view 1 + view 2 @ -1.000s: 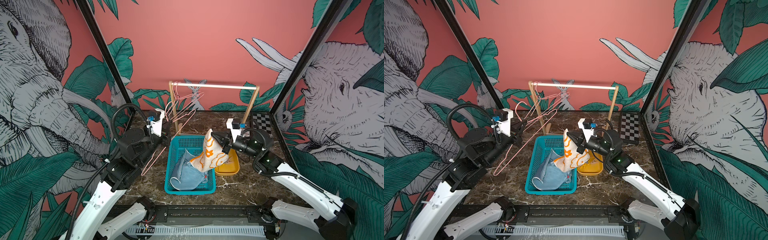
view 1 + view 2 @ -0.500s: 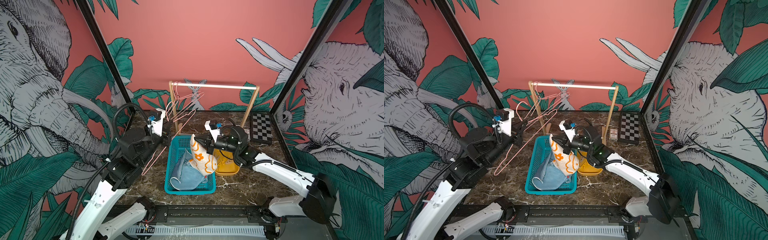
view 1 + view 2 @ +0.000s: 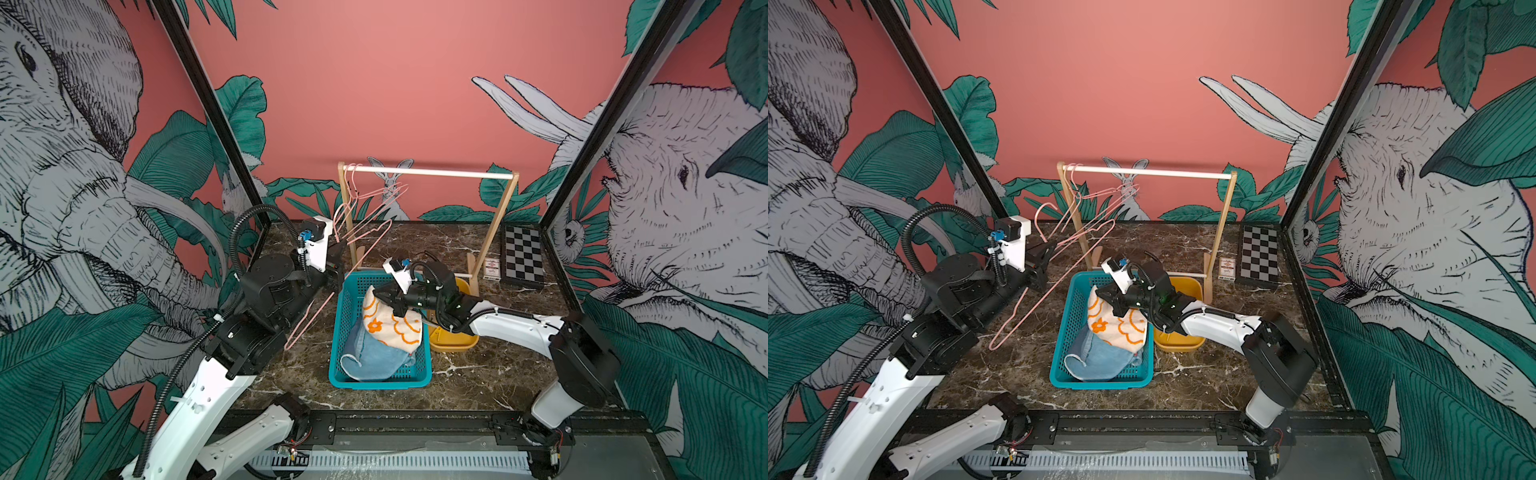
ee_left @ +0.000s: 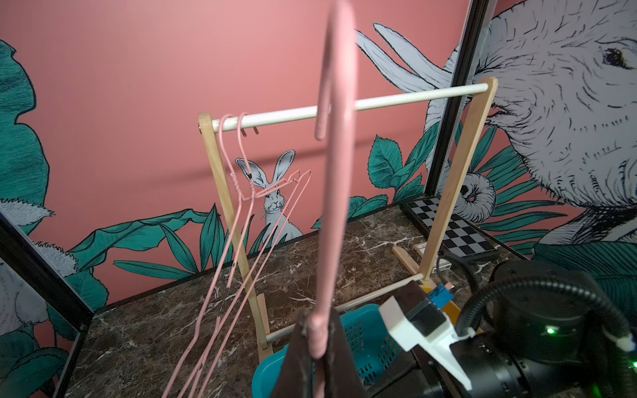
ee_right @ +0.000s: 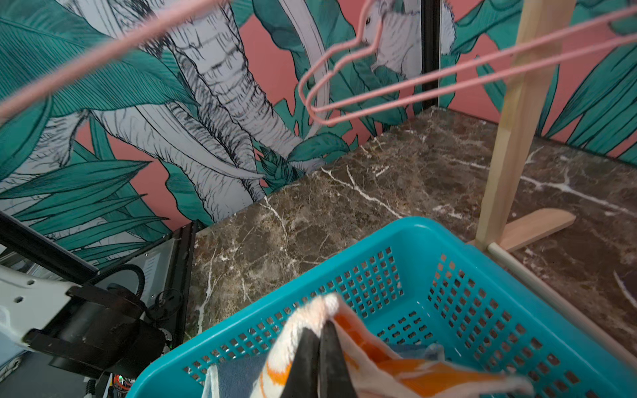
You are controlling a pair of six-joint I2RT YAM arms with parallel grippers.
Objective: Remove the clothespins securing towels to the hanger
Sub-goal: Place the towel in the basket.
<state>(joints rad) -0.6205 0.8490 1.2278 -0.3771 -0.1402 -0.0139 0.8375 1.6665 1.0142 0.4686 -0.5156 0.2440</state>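
R claw swung over basket w/ cream towel pinched, dangling below; L claw clamps hanger.

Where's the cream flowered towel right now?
In both top views, mid-table, the cream towel hangs from the shut right gripper over the teal basket, above the blue towel.

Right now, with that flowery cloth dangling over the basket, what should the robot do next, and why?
Probably open the right gripper and let go. It is shut on the cream towel with orange flowers, which hangs inside the teal basket, and its lower end seems to rest on the blue towel lying there, so it should drop straight in.
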